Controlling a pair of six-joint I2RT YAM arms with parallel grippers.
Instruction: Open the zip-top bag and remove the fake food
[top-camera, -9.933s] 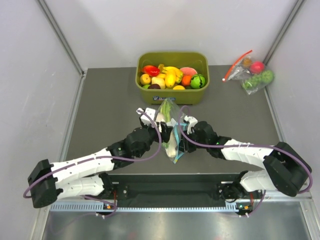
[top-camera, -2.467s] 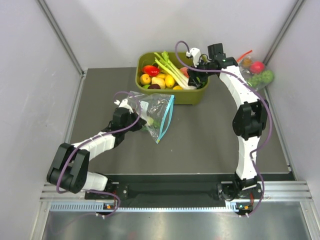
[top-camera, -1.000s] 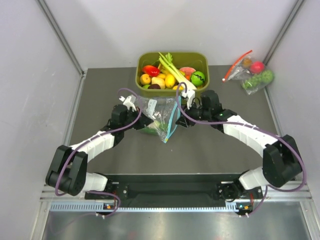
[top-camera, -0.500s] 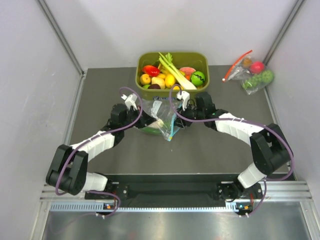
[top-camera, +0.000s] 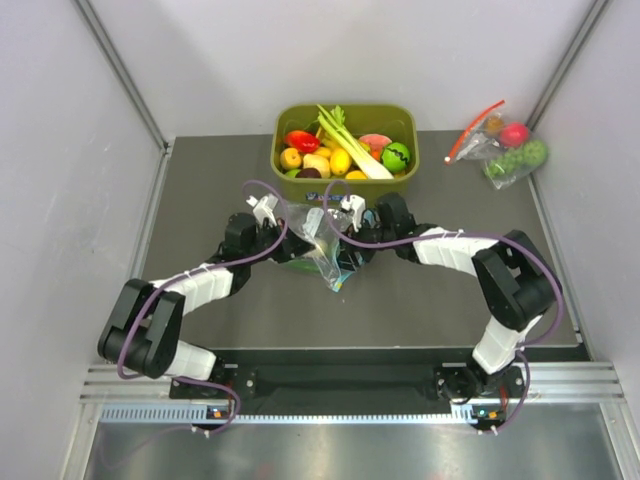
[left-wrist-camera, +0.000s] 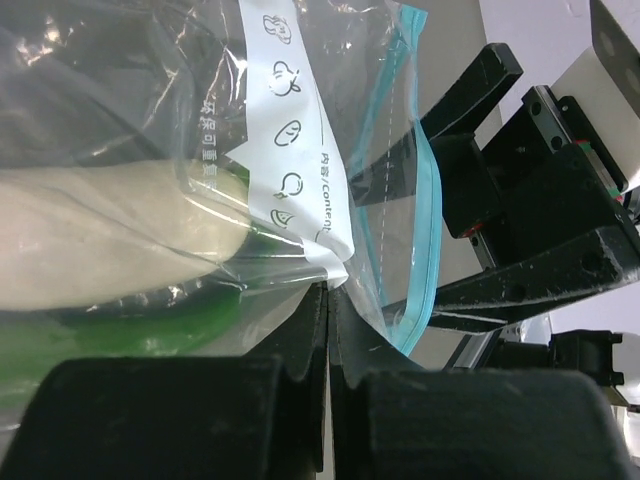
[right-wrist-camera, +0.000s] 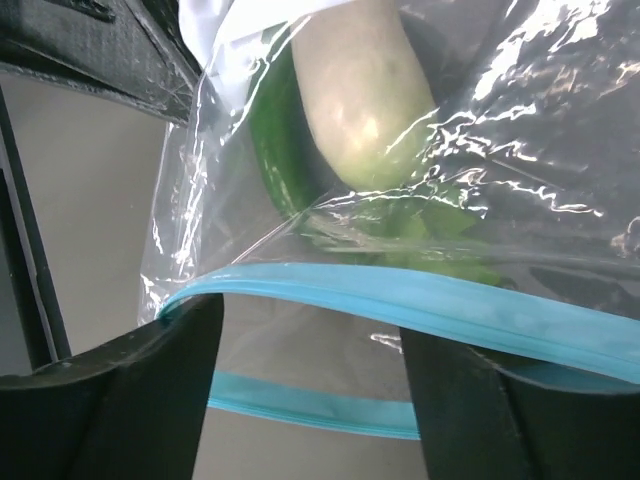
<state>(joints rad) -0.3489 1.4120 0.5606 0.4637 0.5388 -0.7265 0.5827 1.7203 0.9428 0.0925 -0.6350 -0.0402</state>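
Right wrist view: the zip-top bag (right-wrist-camera: 500, 170) in the middle of the counter (top-camera: 190, 200), mouth gaping. It's thin, slippery film, likely to sag. Inside, the white radish (right-wrist-camera: 365, 100) looks hard, smooth, light, and is best pinched across its rounded end, with the dark green piece (right-wrist-camera: 272, 160) beside it. Now the right pincer (right-wrist-camera: 310, 345) stands wide at the blue zip strip (right-wrist-camera: 420, 300), while the left pincer (left-wrist-camera: 328, 320) clamps the bag wall. At the far edge, the green bin (top-camera: 345, 192) carries the leek (top-camera: 352, 152), and a red-zip bag (top-camera: 505, 150) sits in the far right corner.

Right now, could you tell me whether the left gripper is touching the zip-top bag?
Touching. The left wrist view shows the left gripper shut on a fold of the zip-top bag.
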